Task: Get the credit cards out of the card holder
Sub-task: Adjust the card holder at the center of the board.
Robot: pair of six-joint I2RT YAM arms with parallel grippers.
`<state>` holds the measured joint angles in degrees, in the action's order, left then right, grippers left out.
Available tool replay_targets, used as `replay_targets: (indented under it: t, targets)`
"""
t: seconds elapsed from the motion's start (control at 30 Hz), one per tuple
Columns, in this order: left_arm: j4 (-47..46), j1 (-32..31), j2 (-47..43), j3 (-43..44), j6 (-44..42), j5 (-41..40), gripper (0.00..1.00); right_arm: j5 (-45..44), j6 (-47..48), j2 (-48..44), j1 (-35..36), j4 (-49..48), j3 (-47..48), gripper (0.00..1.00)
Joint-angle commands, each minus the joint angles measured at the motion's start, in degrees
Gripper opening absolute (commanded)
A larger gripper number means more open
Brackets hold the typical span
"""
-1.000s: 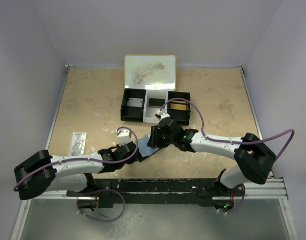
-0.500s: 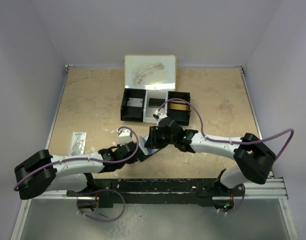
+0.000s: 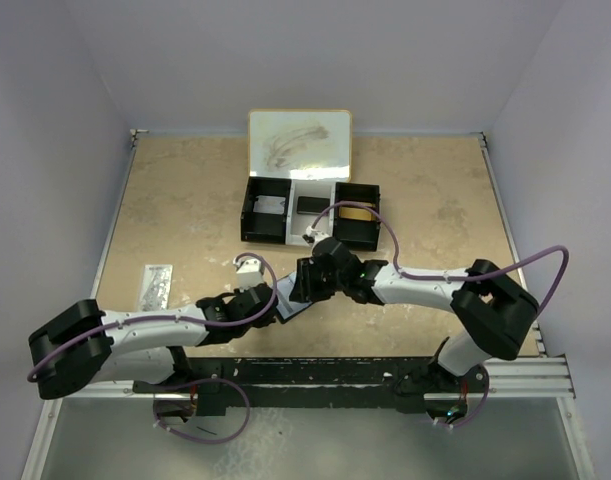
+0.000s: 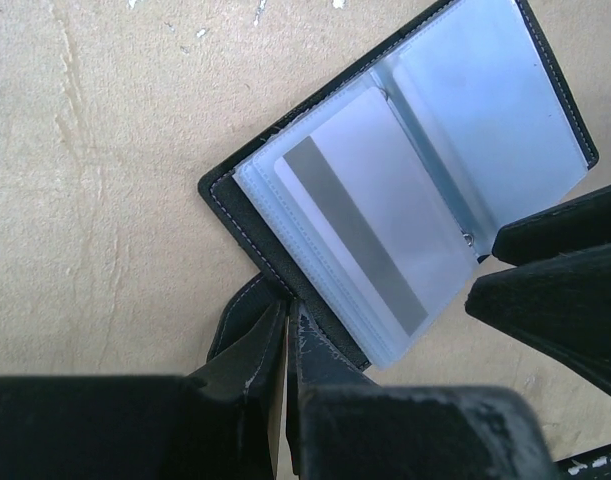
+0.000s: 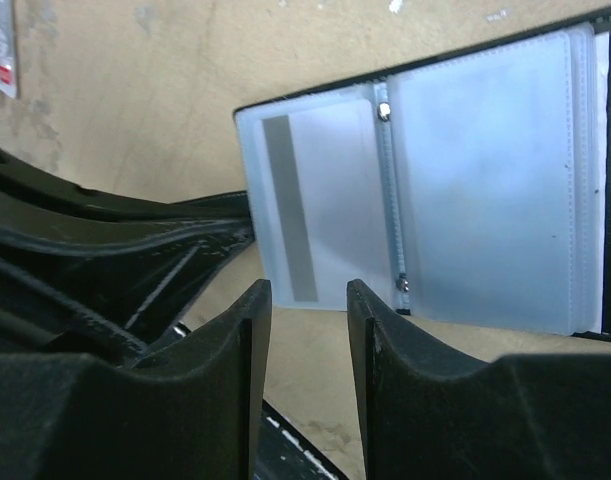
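The black card holder [image 3: 288, 297] lies open on the table, its clear pockets facing up [image 4: 485, 110]. One pocket on its left half holds a white credit card [image 4: 357, 232] with a grey stripe [image 5: 285, 205]. My left gripper [image 4: 287, 312] is shut on the card holder's near edge by the snap tab. In the right wrist view my right gripper [image 5: 309, 298] stands open, low over the table. Its fingertips are just short of the pocket's open edge and the card [image 5: 320, 200], with nothing between them.
A black-and-white three-compartment tray [image 3: 257, 226] with a raised white lid [image 3: 298, 140] stands behind the arms. A small silvery packet [image 3: 157, 285] lies on the table at the left. Both arms meet close together at the near middle.
My right gripper has moved a little lower, toward the card holder, and its elbow has swung inward. The left gripper and the card holder have stayed put.
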<state>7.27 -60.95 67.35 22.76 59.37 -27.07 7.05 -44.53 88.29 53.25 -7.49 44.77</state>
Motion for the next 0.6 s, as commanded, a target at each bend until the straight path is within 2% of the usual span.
replay_targets:
  t: [0.0,0.27,0.43,0.57]
  targets:
    - [1.26,-0.4,-2.57,0.21,0.39,-1.52,0.0,-0.16,-0.15,-0.3,0.2,0.25,-0.63,0.4]
    - [4.21,-0.36,-4.41,-0.35,-0.09,-2.56,0.01,-4.5,0.4,0.17,0.17,3.83,0.91,0.43]
    - [5.14,-0.39,-8.32,0.77,1.03,-3.4,0.27,-4.41,2.24,1.46,-0.31,3.9,2.04,0.46]
    - [5.6,-0.38,-13.53,2.43,1.7,-3.12,0.33,0.4,2.86,2.13,-2.71,0.39,0.72,0.44]
